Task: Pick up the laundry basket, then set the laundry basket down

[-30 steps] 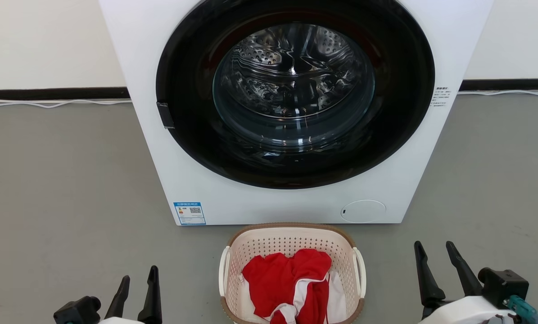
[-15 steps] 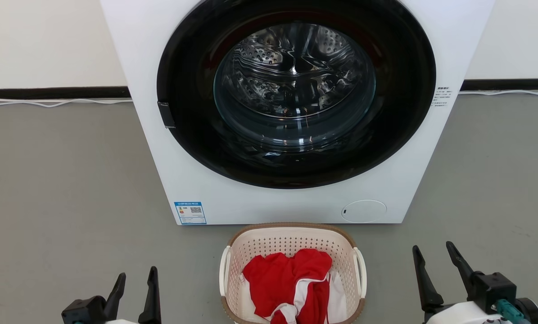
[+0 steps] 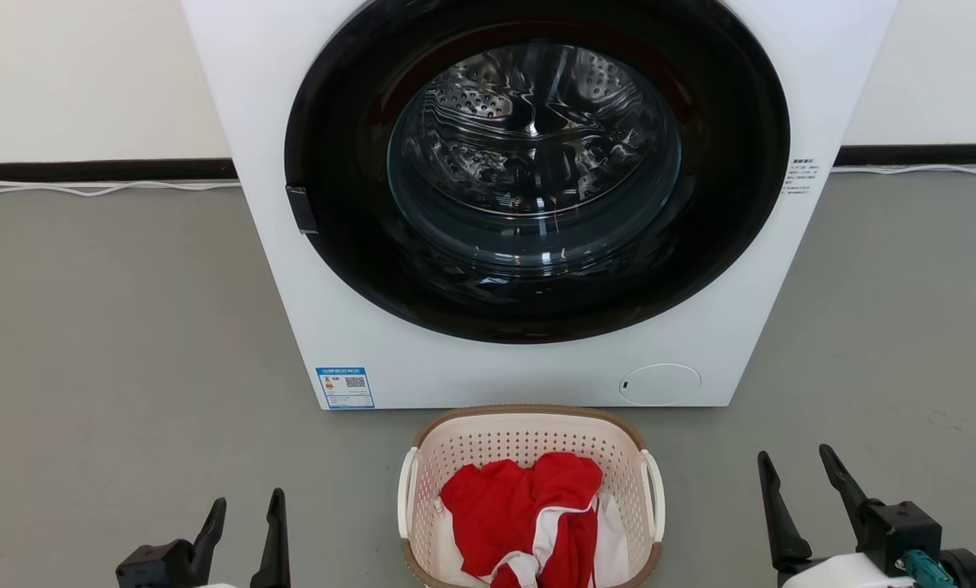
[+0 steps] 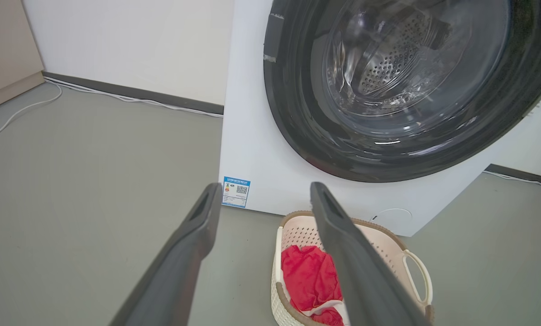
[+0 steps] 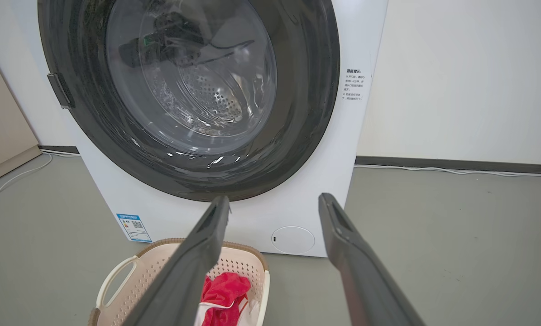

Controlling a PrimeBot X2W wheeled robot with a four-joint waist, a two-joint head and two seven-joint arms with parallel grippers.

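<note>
While facing the grey floor (image 3: 112,327) and the white washing machine (image 3: 455,376) standing on it, round glass door (image 3: 537,171) shut. Just in front of the machine's base, resting upright on the floor: the laundry basket (image 3: 528,437), cream, perforated, brown-rimmed. Long axis apparently running across from left to right, near side cut off by the bottom of the head view. White side handles on the left flank (image 3: 407,490) and right flank (image 3: 656,490). Inside, a crumpled red and white garment (image 3: 520,506).

Flanking the basket, left gripper (image 3: 247,502) and right gripper (image 3: 792,454), both spread wide and empty, fingers pointing toward the machine, touching nothing. Basket between the two and well apart from each: off to the right of the left gripper, off to the left of the right one. Placed about evenly, the right reaching slightly further forward.

Judged not yet lifted. Next move probably inward and down for both arms, each toward the handle on its own side, closing evenly to keep the load level.
</note>
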